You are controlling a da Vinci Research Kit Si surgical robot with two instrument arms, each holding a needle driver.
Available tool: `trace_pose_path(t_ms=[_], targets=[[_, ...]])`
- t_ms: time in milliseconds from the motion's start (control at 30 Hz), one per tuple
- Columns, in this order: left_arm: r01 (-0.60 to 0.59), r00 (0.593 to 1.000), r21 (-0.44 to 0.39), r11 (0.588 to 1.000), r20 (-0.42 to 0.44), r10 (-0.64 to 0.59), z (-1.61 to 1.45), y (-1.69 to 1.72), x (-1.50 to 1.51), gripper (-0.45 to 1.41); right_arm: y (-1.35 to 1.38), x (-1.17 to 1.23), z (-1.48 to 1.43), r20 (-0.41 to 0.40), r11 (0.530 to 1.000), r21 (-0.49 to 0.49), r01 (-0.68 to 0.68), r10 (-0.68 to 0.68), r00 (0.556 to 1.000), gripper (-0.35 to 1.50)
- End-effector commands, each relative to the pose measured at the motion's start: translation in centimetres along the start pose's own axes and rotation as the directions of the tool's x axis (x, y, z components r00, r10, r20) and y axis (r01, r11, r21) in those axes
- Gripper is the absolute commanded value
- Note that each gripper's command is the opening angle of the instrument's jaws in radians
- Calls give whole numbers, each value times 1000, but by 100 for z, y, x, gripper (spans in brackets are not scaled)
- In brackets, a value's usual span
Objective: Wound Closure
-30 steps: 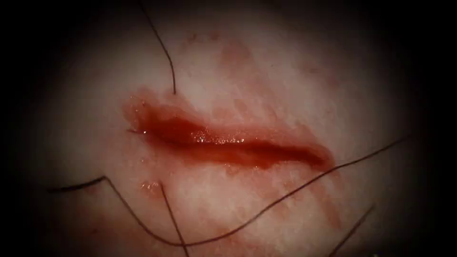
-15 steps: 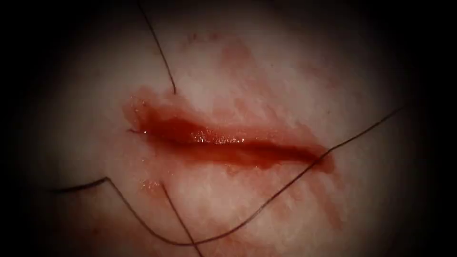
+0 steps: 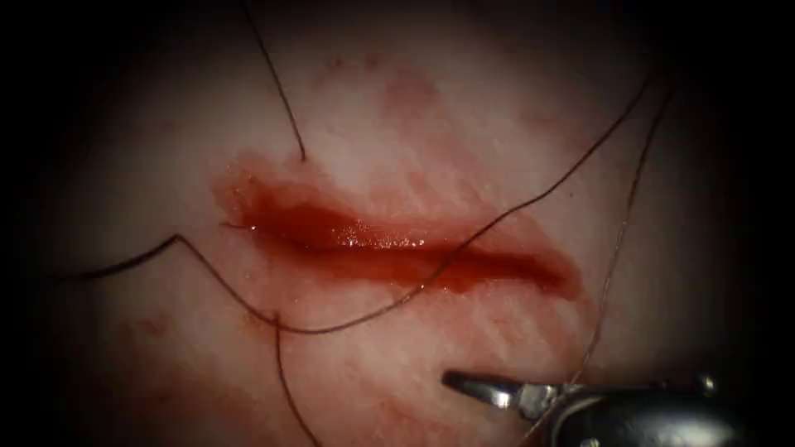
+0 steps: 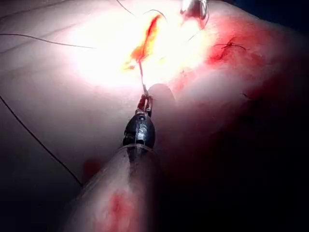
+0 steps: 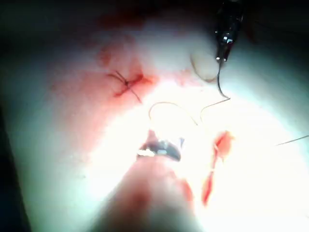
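Observation:
The cut [image 3: 397,248] runs left to right across the tissue [image 3: 464,124], wet with red fluid. The thread [image 3: 530,199] crosses the cut's right half and loops below it. My right tool [image 3: 468,397] reaches in below the cut's right part, jaws open and holding nothing, with a strand running down past its wrist. It also shows in the right wrist view [image 5: 161,147]. My left tool [image 4: 145,100] is shut on the curved needle [image 5: 223,82] near one end. The needle hangs free of the tissue and trails thread.
Two thread ends enter the tissue at the cut's left end, one above [image 3: 286,99] and one below [image 3: 281,364]. An older tied stitch [image 5: 126,82] with red staining lies apart from the cut. Another strand [image 3: 629,190] hangs at the far right.
The right tool has come into view from the lower right. The long strand has swung upward and now lies across the cut, and a second strand has appeared at the far right.

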Motion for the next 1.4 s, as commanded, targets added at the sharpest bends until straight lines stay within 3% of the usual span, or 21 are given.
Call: trace_pose_path(t_ms=[33, 367, 800, 867, 967, 1000, 1200, 1400], targets=[[5, 1000, 1, 1000, -3, -5, 8, 3, -5, -45, 8, -2, 20, 3, 1000, -12, -2, 2, 1000, 111], [15, 1000, 38, 999, -14, -15, 18, -1, -8, -45, 24, 12, 106, 13, 998, -67, 15, -14, 1000, 101], [17, 999, 13, 1000, -32, -16, 20, 4, -7, -45, 24, 16, 150, 7, 999, -49, 23, -22, 1000, 84], [17, 999, 10, 1000, -33, -16, 20, 5, -7, -45, 22, 14, 154, -1, 999, -33, 26, -26, 1000, 69], [17, 999, 10, 1000, -33, -16, 20, 5, -7, -45, 18, 10, 154, -16, 999, 14, 34, -33, 999, -3], [17, 999, 10, 1000, -33, -16, 20, 5, -7, -45, 16, 9, 151, -27, 998, 41, 38, -37, 999, -35], [16, 999, 5, 1000, -35, -16, 22, 6, -8, -45, 1, 9, 137, -41, 990, 123, 66, -62, 997, -35], [15, 999, 3, 1000, -36, -15, 22, 6, -8, -45, -35, 24, 115, -59, 982, 159, 102, -94, 994, -35]])
